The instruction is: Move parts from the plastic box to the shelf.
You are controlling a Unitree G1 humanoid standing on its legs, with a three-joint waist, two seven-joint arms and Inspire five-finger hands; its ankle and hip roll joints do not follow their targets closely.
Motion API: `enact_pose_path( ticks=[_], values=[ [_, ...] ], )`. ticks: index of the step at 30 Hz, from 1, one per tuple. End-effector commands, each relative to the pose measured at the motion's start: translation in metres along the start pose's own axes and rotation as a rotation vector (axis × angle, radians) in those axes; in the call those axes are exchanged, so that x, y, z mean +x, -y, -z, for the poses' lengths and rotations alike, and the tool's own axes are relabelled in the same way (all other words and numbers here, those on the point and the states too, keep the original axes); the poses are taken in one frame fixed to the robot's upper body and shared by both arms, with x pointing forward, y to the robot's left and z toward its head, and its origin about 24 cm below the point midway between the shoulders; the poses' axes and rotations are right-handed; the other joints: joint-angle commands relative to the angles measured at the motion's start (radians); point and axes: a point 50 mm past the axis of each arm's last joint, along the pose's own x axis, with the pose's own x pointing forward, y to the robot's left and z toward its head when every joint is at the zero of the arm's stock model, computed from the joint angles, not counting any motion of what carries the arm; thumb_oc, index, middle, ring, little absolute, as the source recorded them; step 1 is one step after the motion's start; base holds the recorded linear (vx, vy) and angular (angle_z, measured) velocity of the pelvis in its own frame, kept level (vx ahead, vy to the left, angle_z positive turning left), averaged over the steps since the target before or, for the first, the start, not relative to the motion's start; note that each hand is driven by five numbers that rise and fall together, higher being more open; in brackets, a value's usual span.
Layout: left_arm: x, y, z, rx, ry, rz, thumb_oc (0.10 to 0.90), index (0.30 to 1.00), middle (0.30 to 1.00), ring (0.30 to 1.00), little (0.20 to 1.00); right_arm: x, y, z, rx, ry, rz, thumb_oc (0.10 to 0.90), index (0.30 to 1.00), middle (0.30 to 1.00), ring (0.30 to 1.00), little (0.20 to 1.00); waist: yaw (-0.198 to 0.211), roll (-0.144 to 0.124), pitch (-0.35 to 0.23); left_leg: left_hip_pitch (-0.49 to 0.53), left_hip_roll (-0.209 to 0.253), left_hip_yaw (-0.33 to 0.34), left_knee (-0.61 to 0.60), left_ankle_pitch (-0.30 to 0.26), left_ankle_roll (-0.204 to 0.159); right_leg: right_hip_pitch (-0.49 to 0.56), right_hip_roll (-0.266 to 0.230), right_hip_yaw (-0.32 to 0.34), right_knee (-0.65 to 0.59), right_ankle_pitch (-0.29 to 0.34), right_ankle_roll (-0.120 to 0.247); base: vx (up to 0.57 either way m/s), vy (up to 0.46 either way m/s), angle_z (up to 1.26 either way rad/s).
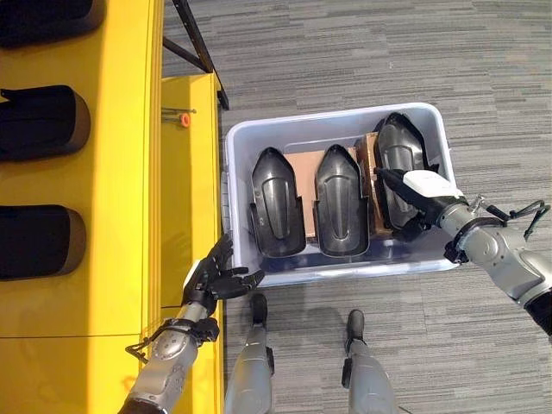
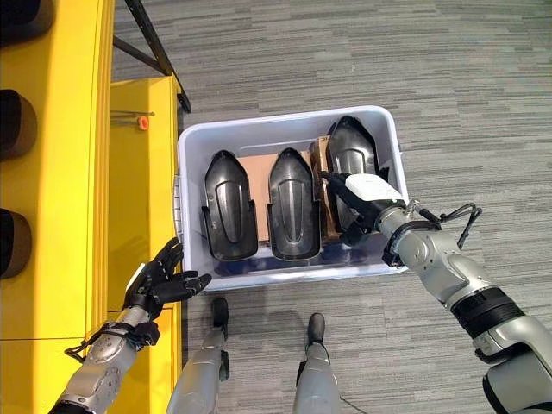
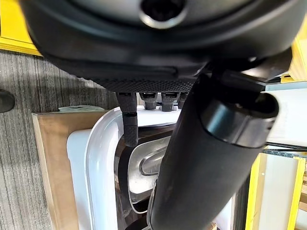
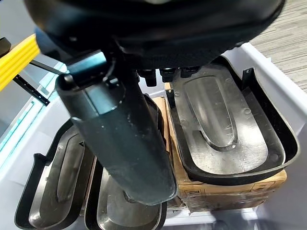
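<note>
The pale plastic box (image 1: 336, 116) stands on the carpet and holds three black moulded parts side by side: a left one (image 1: 276, 203), a middle one (image 1: 341, 203) and a right one (image 1: 398, 151). The right part (image 4: 220, 120) rests higher, on brown cardboard (image 4: 192, 191). My right hand (image 1: 429, 194) reaches in over the box's right wall and hovers above that part's near end. Its back is white-covered, its thumb is spread out and its fingers are straight, open and holding nothing. My left hand (image 1: 214, 278) hangs open by the box's front left corner, against the yellow shelf's (image 1: 121, 172) edge.
Black parts (image 1: 39, 121) lie in a row on the shelf's upper level. A small orange piece (image 1: 185, 120) sits on the lower yellow ledge beside the box. A black metal strut (image 1: 197, 39) slants across the floor behind. Grey carpet surrounds the box.
</note>
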Motion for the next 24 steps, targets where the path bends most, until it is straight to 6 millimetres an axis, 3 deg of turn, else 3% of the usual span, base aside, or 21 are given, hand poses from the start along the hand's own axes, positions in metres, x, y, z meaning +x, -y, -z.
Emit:
enact_pose_path(
  ticks=[1,24],
  values=[
    [0.003,0.018,-0.011,0.004,0.063,0.094,0.900,1.000,1.000,1.000,1.000,-0.003,0.045,-0.016,-0.108,0.100,0.157,0.900,1.000,1.000,1.000,1.000,-0.023,-0.026,-0.057,0.044,0.073,0.007,0.128,-0.144,-0.023,-0.129,-0.017,0.015,0.131,-0.029,-0.019,0.00,0.000,0.00],
    [0.002,0.015,-0.014,-0.002,0.075,0.084,0.900,1.000,1.000,1.000,1.000,-0.005,0.035,0.000,-0.137,0.021,0.143,0.900,1.000,1.000,1.000,1.000,-0.030,-0.008,-0.031,0.000,0.066,0.011,0.145,-0.145,-0.023,-0.188,-0.012,0.028,0.156,-0.027,-0.020,0.00,-0.002,-0.01]
  ],
)
